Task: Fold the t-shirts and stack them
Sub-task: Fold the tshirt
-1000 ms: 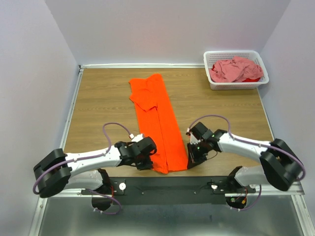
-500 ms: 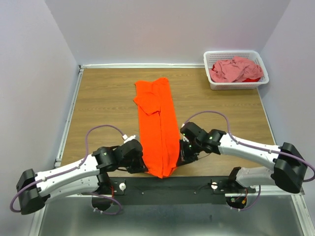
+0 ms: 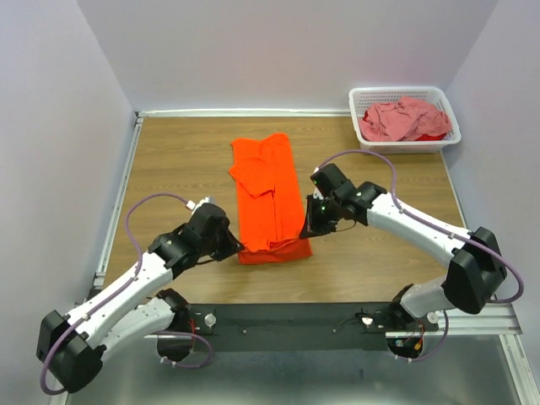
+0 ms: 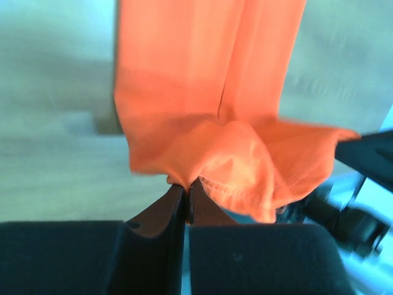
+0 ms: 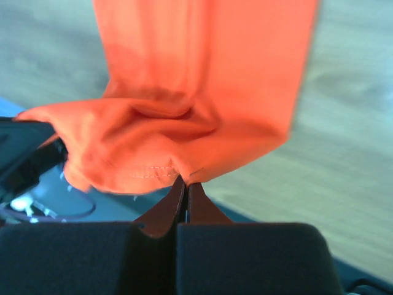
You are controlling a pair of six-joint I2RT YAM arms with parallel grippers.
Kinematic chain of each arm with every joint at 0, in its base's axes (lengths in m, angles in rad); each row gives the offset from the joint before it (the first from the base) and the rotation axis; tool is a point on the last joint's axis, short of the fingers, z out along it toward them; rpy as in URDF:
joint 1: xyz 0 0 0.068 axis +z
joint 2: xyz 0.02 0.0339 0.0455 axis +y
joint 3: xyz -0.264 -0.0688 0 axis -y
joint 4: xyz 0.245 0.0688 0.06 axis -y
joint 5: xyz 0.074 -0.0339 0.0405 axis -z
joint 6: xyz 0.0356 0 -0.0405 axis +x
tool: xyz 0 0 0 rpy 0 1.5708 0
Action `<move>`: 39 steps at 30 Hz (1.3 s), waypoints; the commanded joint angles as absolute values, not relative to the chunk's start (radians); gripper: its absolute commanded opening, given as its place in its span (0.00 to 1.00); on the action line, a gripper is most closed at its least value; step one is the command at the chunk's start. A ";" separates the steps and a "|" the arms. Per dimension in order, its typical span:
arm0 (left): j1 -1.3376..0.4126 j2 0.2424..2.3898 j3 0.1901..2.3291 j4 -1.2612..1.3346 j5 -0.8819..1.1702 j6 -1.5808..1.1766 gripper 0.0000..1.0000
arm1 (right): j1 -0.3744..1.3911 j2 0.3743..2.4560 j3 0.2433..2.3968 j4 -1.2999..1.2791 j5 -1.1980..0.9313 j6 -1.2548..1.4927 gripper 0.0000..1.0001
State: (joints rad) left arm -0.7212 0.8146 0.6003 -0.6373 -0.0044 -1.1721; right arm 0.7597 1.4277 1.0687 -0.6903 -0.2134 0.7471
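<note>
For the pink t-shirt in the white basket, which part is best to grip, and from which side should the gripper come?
Probably a raised fold at the top of the pink t-shirt, coming down from above. It lies crumpled in a heap, no hem or sleeve clearly showing, and the walls of the white lattice basket block any approach from the side.

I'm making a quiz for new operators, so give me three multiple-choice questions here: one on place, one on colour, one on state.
1. Where is the lattice basket? A far right corner of the table; B near left corner; C centre.
2. Its colour? A black; B white; C blue.
3. The right gripper is: A open; B shut on the basket; C shut on the orange t-shirt.

Answers: 1 A, it stands by the back wall at right. 2 B, its plastic is white. 3 C, it pinches the stitched hem.
</note>
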 commanded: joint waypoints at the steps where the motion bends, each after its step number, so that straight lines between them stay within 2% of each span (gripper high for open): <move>1: -0.614 0.899 0.656 -0.508 -0.028 -1.023 0.09 | 0.698 1.477 1.136 -0.733 -0.156 0.621 0.01; 10: -0.425 1.094 0.788 -0.419 -0.057 -0.784 0.07 | 0.670 1.653 1.279 -0.698 -0.104 0.545 0.01; 26: -0.328 1.278 0.830 -0.203 -0.084 -0.591 0.06 | 0.646 1.793 1.400 -0.638 -0.071 0.488 0.01; 39: -0.322 1.465 0.877 -0.068 -0.046 -0.497 0.05 | 0.623 1.879 1.434 -0.615 -0.022 0.468 0.01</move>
